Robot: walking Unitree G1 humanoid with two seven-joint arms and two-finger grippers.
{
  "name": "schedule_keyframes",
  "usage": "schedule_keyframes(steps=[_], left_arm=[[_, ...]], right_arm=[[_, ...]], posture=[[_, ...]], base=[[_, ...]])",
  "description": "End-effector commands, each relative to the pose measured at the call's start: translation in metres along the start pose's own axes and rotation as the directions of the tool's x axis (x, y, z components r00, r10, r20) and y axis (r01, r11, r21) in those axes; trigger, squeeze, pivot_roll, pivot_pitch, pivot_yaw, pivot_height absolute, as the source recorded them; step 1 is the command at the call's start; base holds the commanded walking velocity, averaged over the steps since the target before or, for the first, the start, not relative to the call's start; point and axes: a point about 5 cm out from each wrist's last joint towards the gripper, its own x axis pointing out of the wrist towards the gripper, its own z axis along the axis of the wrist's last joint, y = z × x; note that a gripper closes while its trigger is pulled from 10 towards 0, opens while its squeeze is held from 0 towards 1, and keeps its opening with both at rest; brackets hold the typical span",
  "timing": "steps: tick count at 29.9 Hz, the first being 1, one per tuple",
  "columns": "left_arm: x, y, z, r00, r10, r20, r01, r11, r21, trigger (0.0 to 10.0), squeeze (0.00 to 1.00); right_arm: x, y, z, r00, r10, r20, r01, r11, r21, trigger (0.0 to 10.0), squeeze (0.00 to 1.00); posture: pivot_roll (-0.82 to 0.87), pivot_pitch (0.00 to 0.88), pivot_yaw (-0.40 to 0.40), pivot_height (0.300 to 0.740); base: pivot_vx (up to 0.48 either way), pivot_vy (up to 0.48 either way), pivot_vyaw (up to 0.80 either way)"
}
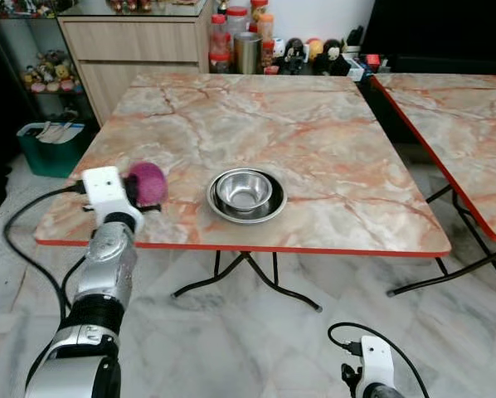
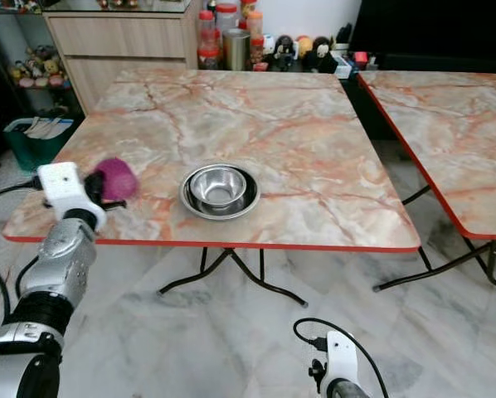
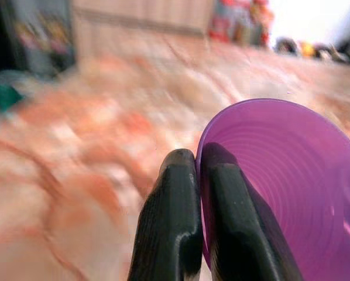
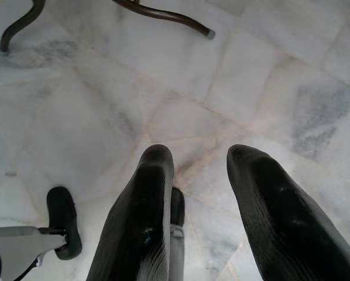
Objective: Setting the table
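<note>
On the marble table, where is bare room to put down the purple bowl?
The left claw, shut on the purple plastic bowl, is over the near left corner of the marble-patterned table. Bare marble lies left, right and behind the stacked steel bowl and plate. Crowded: the jars and figures beyond the far edge.

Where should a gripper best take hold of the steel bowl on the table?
Probably at the rim of the steel bowl, from above, one finger inside and one outside. It sits upright and open inside a steel plate, so its thin upper edge is free while the plate surrounds its base.
</note>
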Motion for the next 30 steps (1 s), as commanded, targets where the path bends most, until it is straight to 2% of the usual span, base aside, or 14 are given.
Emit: schedule_keyframes(steps=[1,7,10,14,17,30], left_arm=[[0.005,-0.006,0.020,0.999,-0.031,0.041,0.033,0.998,-0.051,10.0,0.00],[0.008,-0.009,0.029,0.999,-0.048,0.020,0.049,0.996,-0.075,10.0,0.00],[0.012,-0.019,0.042,0.996,-0.088,0.025,0.086,0.992,0.088,10.0,0.00],[0.011,-0.017,0.039,0.998,-0.061,0.011,0.060,0.995,0.077,10.0,0.00],[0.010,-0.017,0.037,0.999,-0.053,-0.003,0.053,0.993,0.105,10.0,0.00],[0.007,-0.016,0.045,0.999,-0.042,0.025,0.039,0.995,0.093,10.0,0.00]], right_arm=[[0.000,-0.001,-0.001,1.000,-0.003,0.005,0.003,1.000,0.019,10.0,0.00],[0.000,-0.001,0.000,1.000,-0.003,0.007,0.002,1.000,0.019,10.0,0.00],[0.000,0.000,0.000,1.000,-0.003,0.009,0.003,1.000,0.017,10.0,0.00],[0.000,0.000,0.000,1.000,-0.003,0.006,0.003,1.000,0.012,10.0,0.00],[0.000,0.000,-0.001,1.000,-0.002,0.002,0.002,1.000,0.010,10.0,0.00],[0.000,0.000,-0.001,1.000,0.004,-0.001,-0.004,1.000,0.008,10.0,0.00]], posture=[[0.07,0.049,-0.015,0.740],[0.08,0.047,-0.015,0.740],[0.08,0.047,-0.014,0.740],[0.07,0.045,-0.012,0.740],[0.08,0.047,-0.011,0.740],[0.08,0.048,-0.014,0.740]], base=[[0.000,0.000,0.00],[0.000,0.000,0.00],[0.000,0.000,0.00],[0.281,0.000,0.00],[0.333,0.000,0.00],[0.387,0.000,0.00]])
